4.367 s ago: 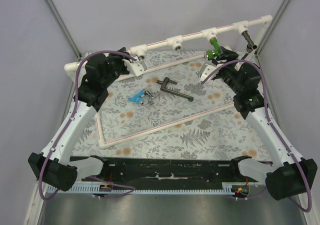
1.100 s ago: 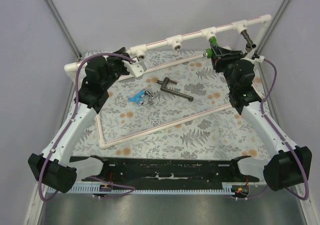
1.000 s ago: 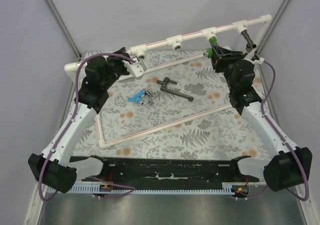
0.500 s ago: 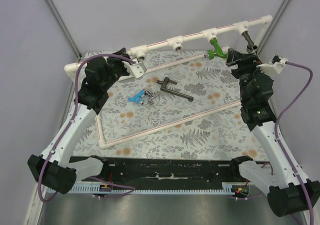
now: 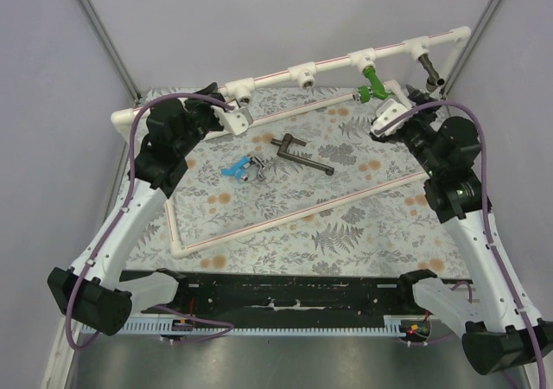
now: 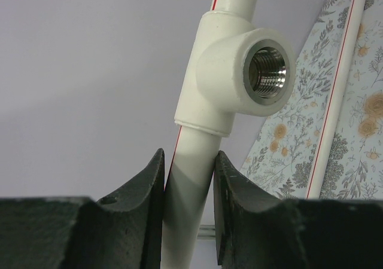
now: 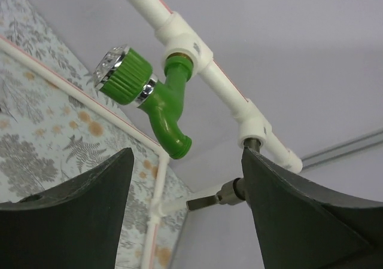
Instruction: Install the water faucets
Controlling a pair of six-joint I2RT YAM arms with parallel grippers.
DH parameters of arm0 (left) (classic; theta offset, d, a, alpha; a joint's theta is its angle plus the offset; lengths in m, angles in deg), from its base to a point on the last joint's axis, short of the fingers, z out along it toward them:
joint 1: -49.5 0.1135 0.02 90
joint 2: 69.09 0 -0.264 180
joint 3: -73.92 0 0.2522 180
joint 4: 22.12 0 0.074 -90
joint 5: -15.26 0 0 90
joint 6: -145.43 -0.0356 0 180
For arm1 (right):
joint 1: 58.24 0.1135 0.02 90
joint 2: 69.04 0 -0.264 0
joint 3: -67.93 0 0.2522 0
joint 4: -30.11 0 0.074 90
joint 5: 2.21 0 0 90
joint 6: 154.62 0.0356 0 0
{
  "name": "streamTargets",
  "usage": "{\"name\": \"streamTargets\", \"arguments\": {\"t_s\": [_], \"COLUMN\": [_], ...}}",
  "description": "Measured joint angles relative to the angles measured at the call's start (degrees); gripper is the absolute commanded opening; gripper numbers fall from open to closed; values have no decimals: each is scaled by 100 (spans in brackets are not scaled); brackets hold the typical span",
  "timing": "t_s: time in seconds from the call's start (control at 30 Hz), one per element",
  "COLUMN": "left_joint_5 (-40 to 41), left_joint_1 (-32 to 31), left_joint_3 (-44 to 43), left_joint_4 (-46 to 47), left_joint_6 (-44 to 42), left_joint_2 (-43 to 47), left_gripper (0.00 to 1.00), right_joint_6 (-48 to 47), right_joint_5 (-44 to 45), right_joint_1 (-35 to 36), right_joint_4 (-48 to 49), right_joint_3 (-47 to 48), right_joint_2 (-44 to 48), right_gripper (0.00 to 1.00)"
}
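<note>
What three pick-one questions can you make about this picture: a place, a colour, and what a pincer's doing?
1. Where is the light blue faucet? A on the flowery mat; B in a pincer; C in a cup.
2. What colour is the round-knobbed faucet screwed into the white pipe? A red; B green; C yellow.
3. The left pincer is: A wide open; B shut on the white pipe; C holding a faucet.
Answers: 1 A, it lies there; 2 B, bright green body; 3 B, it pinches the pipe.
</note>
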Motion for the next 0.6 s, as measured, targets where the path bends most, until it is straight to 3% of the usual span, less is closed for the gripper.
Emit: {"name": "streamTargets", "arguments": {"t_s": [0.17, 0.3, 0.4, 0.53, 0.57, 0.6], "left_joint_5": [0, 0, 4, 22, 22, 26], "left_joint_1": [0, 0, 0, 2, 7, 15], "left_joint_3": [0, 0, 0, -4, -4, -4], "left_joint_4": [-2, -2, -4, -2, -4, 4], "left_joint_6": [-2, 0, 0, 0, 2, 2], "left_joint_2": [0, 0, 0, -2, -2, -2], "left_gripper": [2, 2, 2, 2, 2, 2], "right_joint_6": [-1484, -2035, -2087, -1412, -1117, -787], "right_joint_5": [-332, -387, -337, -208, -162, -114], "right_joint_1": [61, 138, 170, 162, 155, 151], "right_joint_4": [-153, -39, 262, 828, 885, 960], "right_joint_3": [114, 155, 160, 166, 164, 162], "right_joint_2": [-485, -938, -1272, -1392, -1392, -1403], "right_gripper": [78, 69, 46, 7, 0, 0]}}
